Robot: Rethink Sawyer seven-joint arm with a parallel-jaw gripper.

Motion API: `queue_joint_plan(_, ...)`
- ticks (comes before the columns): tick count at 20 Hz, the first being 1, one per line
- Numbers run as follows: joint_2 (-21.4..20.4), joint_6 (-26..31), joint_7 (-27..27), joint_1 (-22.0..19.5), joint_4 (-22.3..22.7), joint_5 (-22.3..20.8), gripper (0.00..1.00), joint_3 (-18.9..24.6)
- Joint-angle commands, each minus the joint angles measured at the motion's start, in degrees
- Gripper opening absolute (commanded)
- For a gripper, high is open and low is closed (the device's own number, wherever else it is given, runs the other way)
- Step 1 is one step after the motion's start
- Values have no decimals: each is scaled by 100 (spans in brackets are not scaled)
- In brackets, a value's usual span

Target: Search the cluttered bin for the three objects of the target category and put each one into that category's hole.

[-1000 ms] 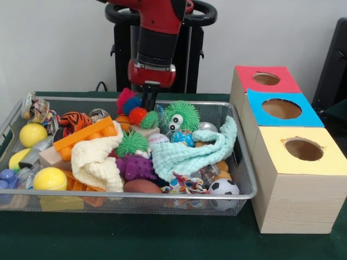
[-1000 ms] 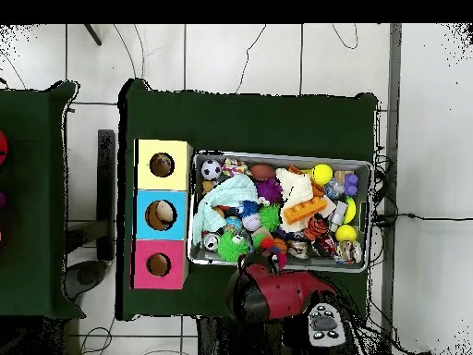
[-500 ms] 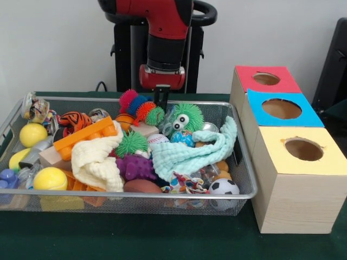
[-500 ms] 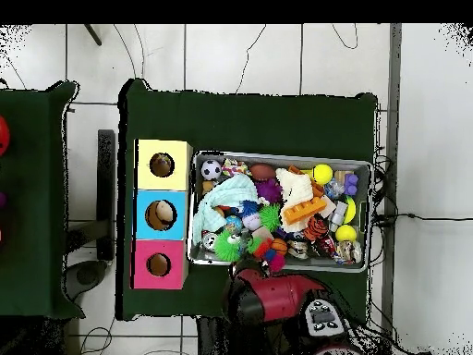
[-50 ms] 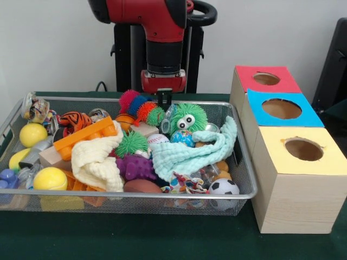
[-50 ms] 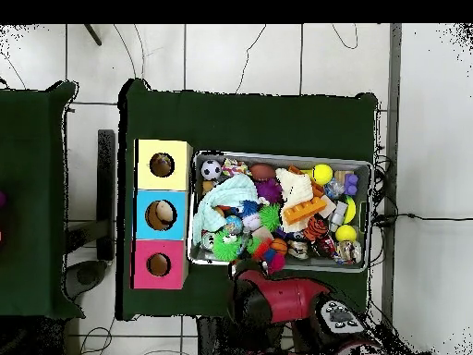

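While the gripper (image 5: 164, 100) reaches down just inside the bin's (image 5: 130, 196) far rim, its grip impossible to tell, a green googly-eyed ball (image 5: 188, 118) sits just beside it. Beside the bin stand three boxes: red (image 5: 264, 79), blue (image 5: 280, 109), yellow (image 5: 301, 149). Two cloths cover toys: cream (image 5: 97, 160), mint (image 5: 190, 151).

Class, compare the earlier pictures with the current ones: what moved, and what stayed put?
The gripper came down beside the fuzzy toys and shifted toward the boxes. The green googly-eyed fuzzy toy moved along with it, though any grasp is hidden. The wire bin, cloths, balls and three boxes stayed unchanged.
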Motion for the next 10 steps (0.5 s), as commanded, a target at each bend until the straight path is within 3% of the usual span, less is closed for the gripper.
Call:
queue_joint_plan(1, -287, -679, 1077, -144, 478, -122, 0, 787)
queue_joint_plan(6, -958, -1082, 1303, -206, 917, 42, 0, 818)
queue_joint_plan(10, -1267, -1580, 1453, -320, 1161, 104, 0, 842)
